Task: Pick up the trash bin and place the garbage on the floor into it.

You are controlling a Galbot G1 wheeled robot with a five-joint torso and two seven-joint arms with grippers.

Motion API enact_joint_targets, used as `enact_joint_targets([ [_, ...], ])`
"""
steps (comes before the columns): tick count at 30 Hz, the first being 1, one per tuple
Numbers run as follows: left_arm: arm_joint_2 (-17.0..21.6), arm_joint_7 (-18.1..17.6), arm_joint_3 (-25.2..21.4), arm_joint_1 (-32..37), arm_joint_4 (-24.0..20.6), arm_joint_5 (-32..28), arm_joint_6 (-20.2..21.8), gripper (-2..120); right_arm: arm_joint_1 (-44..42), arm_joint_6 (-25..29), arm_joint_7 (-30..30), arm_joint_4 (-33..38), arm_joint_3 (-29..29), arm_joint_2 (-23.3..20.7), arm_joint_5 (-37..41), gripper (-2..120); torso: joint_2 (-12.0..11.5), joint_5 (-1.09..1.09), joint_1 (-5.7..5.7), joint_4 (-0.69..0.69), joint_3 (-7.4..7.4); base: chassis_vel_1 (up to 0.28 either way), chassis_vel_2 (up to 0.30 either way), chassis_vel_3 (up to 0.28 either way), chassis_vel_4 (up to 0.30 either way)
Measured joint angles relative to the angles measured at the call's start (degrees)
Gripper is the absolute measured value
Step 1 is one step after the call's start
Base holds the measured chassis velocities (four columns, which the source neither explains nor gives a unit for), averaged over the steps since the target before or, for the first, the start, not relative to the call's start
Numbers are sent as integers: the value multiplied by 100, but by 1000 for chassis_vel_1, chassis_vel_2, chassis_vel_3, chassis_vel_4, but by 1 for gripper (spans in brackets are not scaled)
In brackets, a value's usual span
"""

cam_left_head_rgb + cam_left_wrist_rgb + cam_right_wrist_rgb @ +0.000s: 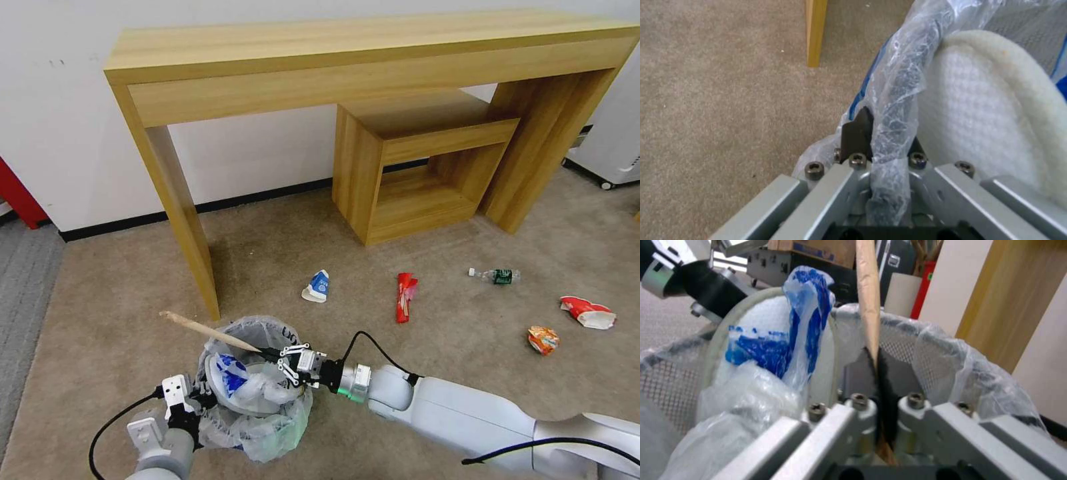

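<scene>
The trash bin (267,433), a small round bin lined with a crinkly whitish bag, stands on the beige floor (287,247) in front of me. My left gripper (199,401) is shut on its left rim (902,76), bag pinched between the fingers. A white slipper (987,110) and a blue-printed bag (786,340) lie inside. My right gripper (275,354) hangs over the bin's mouth, shut on a wooden stick (207,330) that slants out past the far rim. The stick (868,300) is clamped at its end.
More garbage lies on the carpet: a blue-white carton (317,287), a red wrapper (405,295), a clear bottle (497,275), an orange wrapper (543,340), a red-white wrapper (587,312). A wooden console table's leg (193,247) stands just behind the bin; a wooden cube shelf (413,173) sits under the table.
</scene>
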Motion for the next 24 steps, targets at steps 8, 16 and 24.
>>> enact_joint_targets([
  [8, 19, -2, 10, -21, 37, -13, -3, 0, -51, -41, -55, 85, 110, -98, 7, 32, 0, 1, 0, 0, 0, 0, 0, 0, 0],
  [16, 40, -6, -6, -8, 37, -33, -5, 0, -95, -85, -47, 194, 324, -139, 66, 63, 0, 1, 0, 0, 0, 0, 0, 0, 0],
  [24, 131, -67, -57, -3, 37, -105, 5, 0, -467, -437, 449, 920, 1197, -436, 434, 91, 0, 1, 0, 0, 0, 0, 0, 0, 0],
])
